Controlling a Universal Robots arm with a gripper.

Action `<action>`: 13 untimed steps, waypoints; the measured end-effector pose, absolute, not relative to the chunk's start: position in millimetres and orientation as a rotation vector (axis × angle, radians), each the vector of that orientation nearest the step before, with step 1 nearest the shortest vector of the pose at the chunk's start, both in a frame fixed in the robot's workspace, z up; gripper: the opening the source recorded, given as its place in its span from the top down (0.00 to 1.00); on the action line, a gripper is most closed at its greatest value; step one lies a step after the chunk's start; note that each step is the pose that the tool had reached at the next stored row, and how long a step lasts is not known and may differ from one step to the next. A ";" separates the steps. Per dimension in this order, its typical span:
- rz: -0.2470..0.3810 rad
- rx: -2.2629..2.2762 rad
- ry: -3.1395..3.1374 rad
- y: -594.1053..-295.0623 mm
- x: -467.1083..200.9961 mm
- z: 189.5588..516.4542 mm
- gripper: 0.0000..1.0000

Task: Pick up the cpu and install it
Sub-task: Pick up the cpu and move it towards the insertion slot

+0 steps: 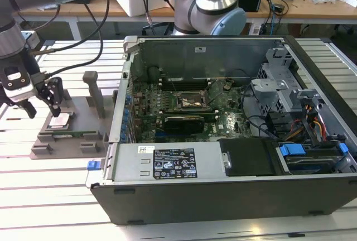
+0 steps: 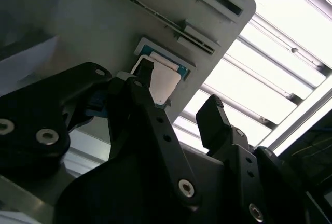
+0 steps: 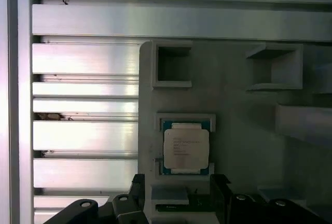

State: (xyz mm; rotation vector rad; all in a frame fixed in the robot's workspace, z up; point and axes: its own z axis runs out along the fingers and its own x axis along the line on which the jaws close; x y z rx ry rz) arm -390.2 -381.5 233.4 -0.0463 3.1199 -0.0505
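Observation:
The cpu [image 1: 58, 121] is a small square chip with a silver top and green rim, lying flat in a recess of the grey holder block [image 1: 75, 135] at the exterior view's left. Both wrist views show the cpu [image 3: 185, 149] [image 2: 162, 83] from above in its recess. My gripper [image 1: 43, 106] hangs just above the chip, open, its black fingers [image 1: 55, 97] spread to either side with nothing between them. The gripper [image 3: 178, 182] is near one edge of the chip. In the second wrist view one finger overlaps the chip's edge.
An open computer case [image 1: 223, 196] lies to the right of the holder, its motherboard showing a metal-framed socket [image 1: 189, 100] and a black card [image 1: 184, 123]. Upright posts [image 1: 92, 85] rise from the holder. The table [image 1: 44, 196] is slatted aluminium. Cables hang behind my arm.

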 end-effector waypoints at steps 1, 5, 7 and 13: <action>-0.050 -0.076 3.119 -380.4 -390.1 231.5 0.38; -0.050 -0.140 3.116 -377.7 -389.1 226.6 0.38; -0.050 -0.147 3.116 -375.3 -387.3 222.5 0.38; -0.050 -0.161 3.115 -367.6 -385.2 211.9 0.38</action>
